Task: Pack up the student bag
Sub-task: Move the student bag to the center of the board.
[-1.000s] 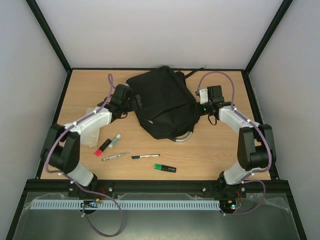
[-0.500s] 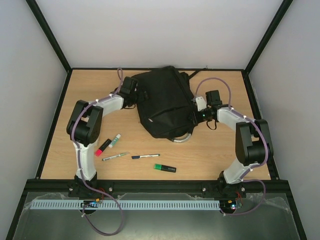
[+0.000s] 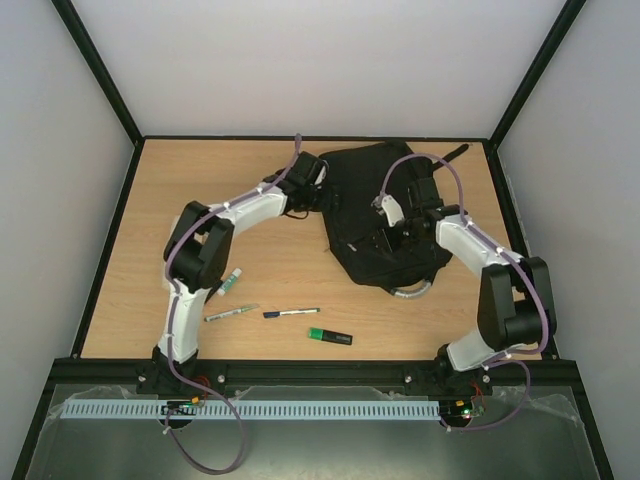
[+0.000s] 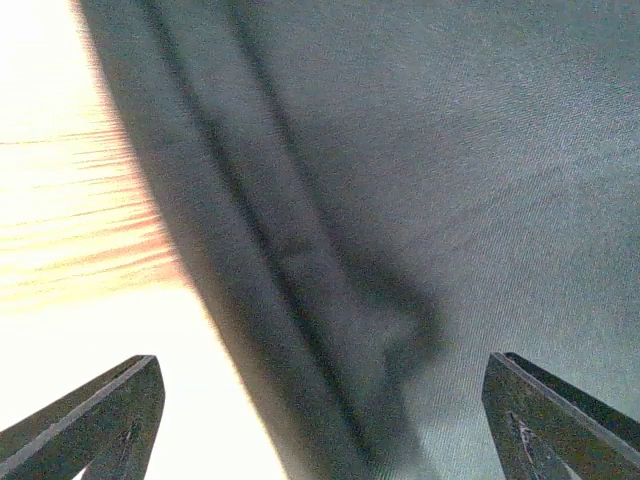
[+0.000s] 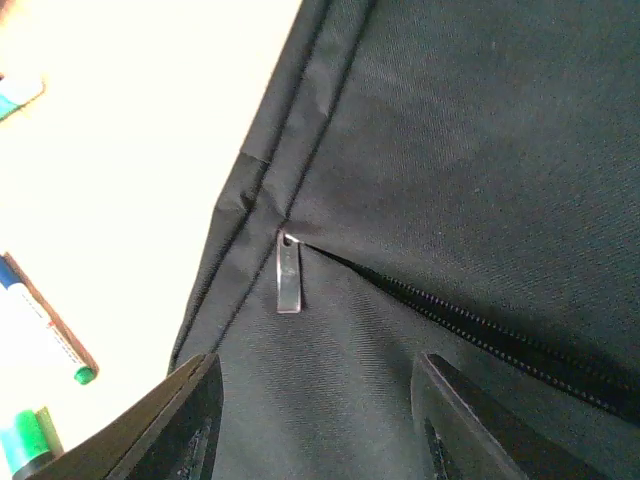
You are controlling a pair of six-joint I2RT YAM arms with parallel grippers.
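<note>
Shifted rightwards since the earlier frame, the large black fabric backpack [image 3: 355, 215] now lies just right of the centre of the wooden table [image 3: 200, 190], left gripper [image 4: 320, 420] spread over its left seam, right gripper [image 5: 320, 420] spread above the metal zip pull [image 5: 288, 273], labels on the pens [image 3: 291, 313] too small to read.

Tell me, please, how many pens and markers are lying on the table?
4: a white marker beside the left arm, then a grey pen, a blue-tipped pen and a green highlighter nearer the front edge. The arm may hide more.
</note>
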